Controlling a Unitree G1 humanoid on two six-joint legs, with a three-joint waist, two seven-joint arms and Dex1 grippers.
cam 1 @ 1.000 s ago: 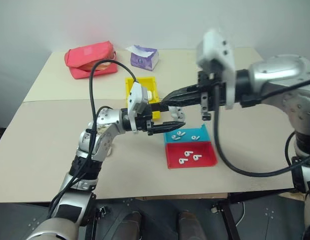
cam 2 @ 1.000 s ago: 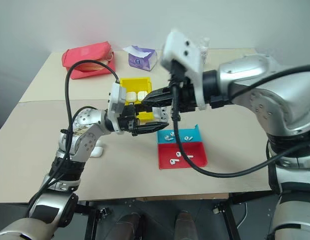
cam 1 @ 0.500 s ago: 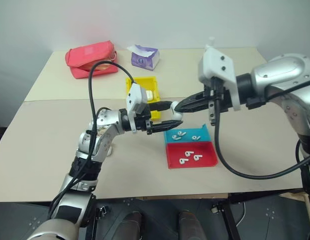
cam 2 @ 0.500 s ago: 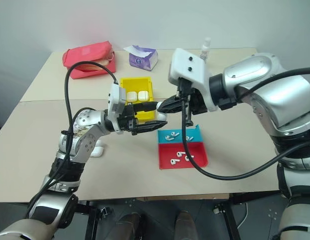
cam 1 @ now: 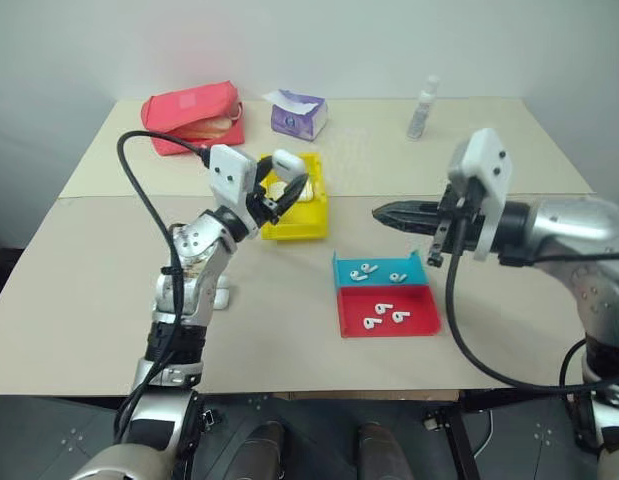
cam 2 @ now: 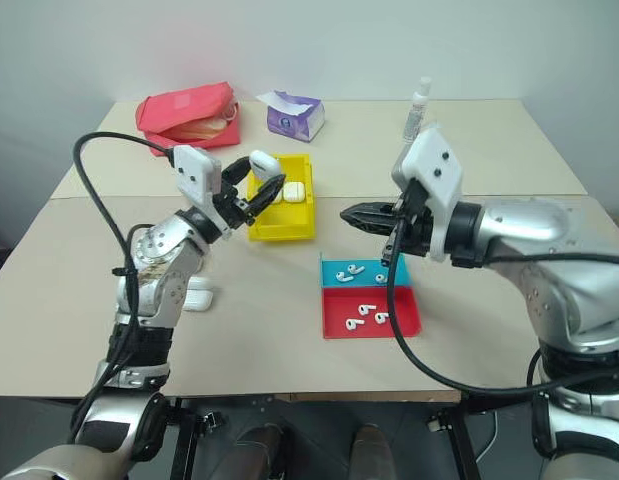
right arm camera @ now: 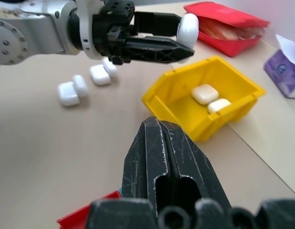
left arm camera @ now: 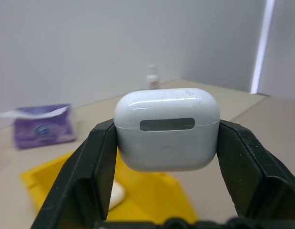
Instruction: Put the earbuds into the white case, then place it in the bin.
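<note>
My left gripper point(cam 1: 285, 182) is shut on the white case point(left arm camera: 166, 109), lid closed, and holds it up in the air over the near left part of the yellow bin point(cam 1: 311, 222). Two more white cases point(right arm camera: 205, 94) lie inside the bin. My right gripper point(cam 1: 381, 212) is shut on nothing and hovers level above the table, right of the bin and above the trays, pointing toward the left gripper. Several earbuds point(cam 1: 365, 270) lie in the blue tray point(cam 1: 381, 262), and more earbuds point(cam 1: 385, 315) lie in the red tray point(cam 1: 421, 325).
Spare white cases point(cam 2: 196, 294) lie on the table by my left forearm. A red pouch point(cam 1: 194, 115), a purple tissue pack point(cam 1: 297, 112) and a small bottle point(cam 1: 423, 107) stand along the table's far side.
My left gripper has swung away with the case, from beside the blue tray to over the yellow bin. The right gripper has drawn back to the right and lower, apart from it.
</note>
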